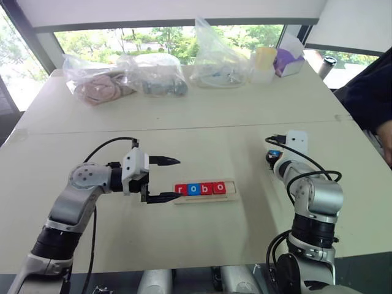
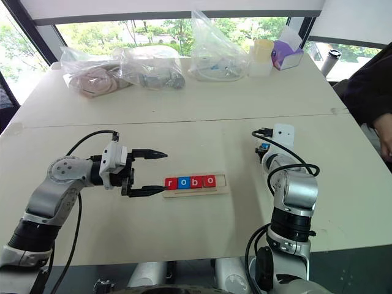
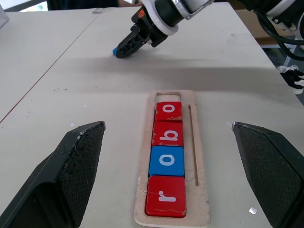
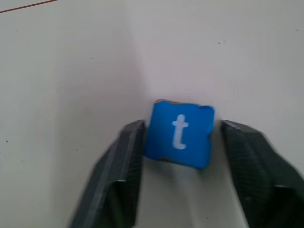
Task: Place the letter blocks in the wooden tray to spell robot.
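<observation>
- The right hand [image 4: 178, 156] straddled the blue "t" block [image 4: 179, 133], one finger touching its edge and the other just beside it, a small gap remaining; the fingers were part-closed around the block, not yet clearly clamped, most likely to pick up the last letter.
- That block lay flat on the worktop [image 1: 202, 122], letter up, well apart from the tray at about three o'clock, so it would need carrying across.
- The left hand [image 1: 165, 179] stood wide open and empty, just beside the tray's near end at nine o'clock, perhaps to steady it.
- The wooden tray [image 3: 142, 156] held four blocks touching in a row: red "r" [image 3: 166, 196], blue "o" [image 3: 166, 161], red "b" [image 3: 167, 134], red "o" [image 3: 169, 111].
- The empty slot [image 3: 167, 94] at the tray's three o'clock end awaited the "t".
</observation>
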